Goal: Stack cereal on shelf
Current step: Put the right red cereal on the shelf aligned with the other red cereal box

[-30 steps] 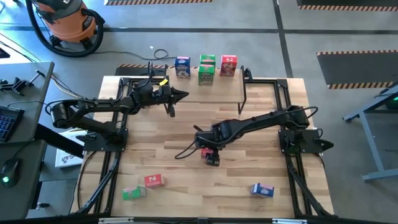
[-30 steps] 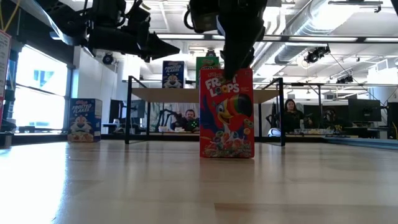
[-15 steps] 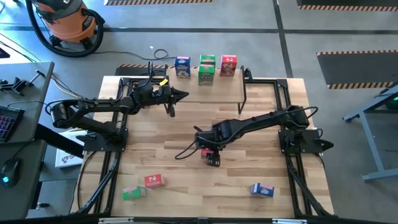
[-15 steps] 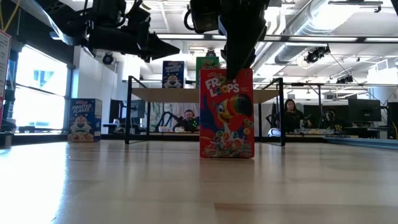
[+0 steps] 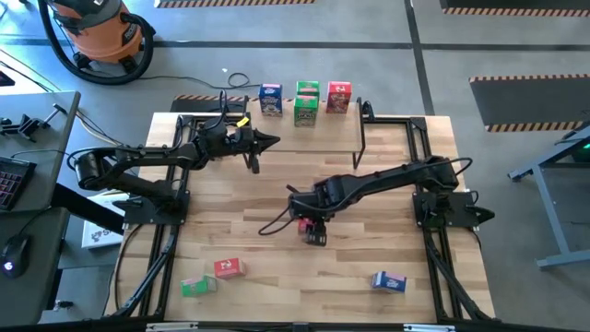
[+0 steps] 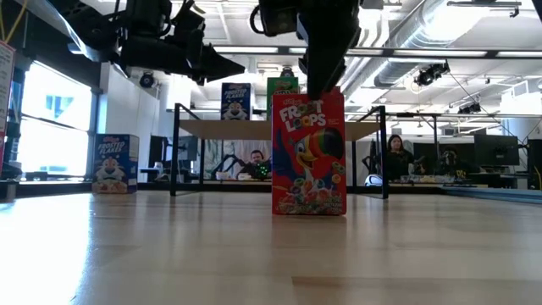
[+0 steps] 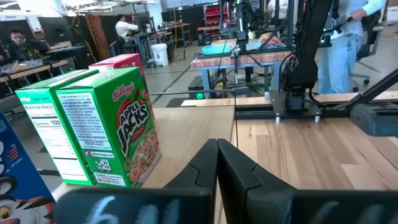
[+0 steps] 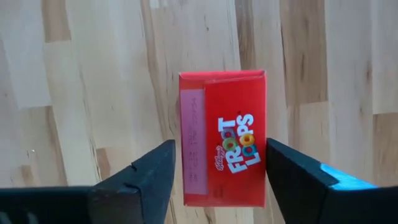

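Note:
A red cereal box [image 6: 309, 152] stands upright on its bottom edge mid-table, also seen as the red box [image 5: 312, 231] from above and the red box [image 8: 222, 137] in the right wrist view. My right gripper [image 8: 221, 180] is open and hovers just above its top, a finger on either side, apart from it. The shelf [image 5: 304, 136] at the far edge carries a blue box [image 5: 270, 98], two green boxes [image 5: 306, 103] and a red box [image 5: 338, 97]. My left gripper [image 5: 269, 141] is shut and waits high by the shelf's left end, near the green boxes [image 7: 106, 130].
A green box [image 5: 194, 286] and a red box [image 5: 229, 268] lie near the table's near-left corner; a blue box [image 5: 389, 282] lies near-right. Another blue box [image 6: 116, 163] stands at the left in the low view. People sit beyond the table.
My right gripper has risen a little: its fingers, which reached down past the red box's top edge, now end at about that edge. The box has stayed upright in the same spot.

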Motion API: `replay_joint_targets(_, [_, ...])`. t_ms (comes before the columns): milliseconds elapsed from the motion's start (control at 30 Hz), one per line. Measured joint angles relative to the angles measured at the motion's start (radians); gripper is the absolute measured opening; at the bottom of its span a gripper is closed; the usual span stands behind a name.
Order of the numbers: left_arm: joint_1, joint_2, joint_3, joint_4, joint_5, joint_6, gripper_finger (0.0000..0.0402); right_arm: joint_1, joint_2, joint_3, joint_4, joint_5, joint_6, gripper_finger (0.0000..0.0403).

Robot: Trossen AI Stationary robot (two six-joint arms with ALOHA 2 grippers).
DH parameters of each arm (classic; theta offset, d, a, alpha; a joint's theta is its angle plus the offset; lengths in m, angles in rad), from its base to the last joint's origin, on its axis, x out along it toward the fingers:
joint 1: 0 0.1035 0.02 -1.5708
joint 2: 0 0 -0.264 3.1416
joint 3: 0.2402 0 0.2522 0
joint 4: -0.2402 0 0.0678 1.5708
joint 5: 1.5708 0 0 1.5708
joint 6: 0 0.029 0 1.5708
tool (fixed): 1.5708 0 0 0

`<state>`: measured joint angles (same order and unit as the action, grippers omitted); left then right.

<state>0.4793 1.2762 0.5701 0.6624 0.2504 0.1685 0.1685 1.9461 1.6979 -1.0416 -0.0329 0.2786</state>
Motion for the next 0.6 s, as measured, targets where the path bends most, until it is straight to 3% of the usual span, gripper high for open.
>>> replay_joint_targets(367, [0.0,0.0,0.0,-0.004,0.0,0.0,0.0,-0.006,-0.001,0.006,0.002,-0.031,0.01,0.0202])
replay_joint_targets(600, [0.0,0.0,0.0,-0.004,0.0,0.0,0.0,0.001,-0.001,0.006,0.003,0.03,0.01,0.022])
